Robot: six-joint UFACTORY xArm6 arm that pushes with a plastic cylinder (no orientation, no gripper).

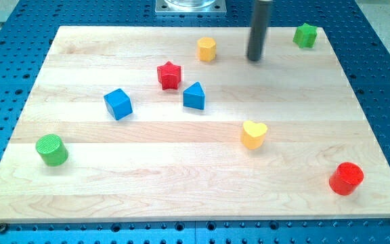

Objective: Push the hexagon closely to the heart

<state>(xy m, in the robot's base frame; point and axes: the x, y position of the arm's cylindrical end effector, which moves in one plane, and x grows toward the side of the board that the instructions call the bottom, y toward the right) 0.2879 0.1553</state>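
Note:
The yellow hexagon (207, 49) stands near the top middle of the wooden board (147, 190). The yellow heart (254, 134) lies to the right of the board's middle, well below and to the right of the hexagon. My tip (254, 59) is at the end of the dark rod near the view's top, to the right of the hexagon with a clear gap between them, and far above the heart.
A red star (169, 74) and a blue triangle (194, 96) lie below and left of the hexagon. A blue cube (118, 104) is further left. A green cylinder (51, 150) is at lower left, a red cylinder (346, 178) at lower right, a green star (305, 35) at top right.

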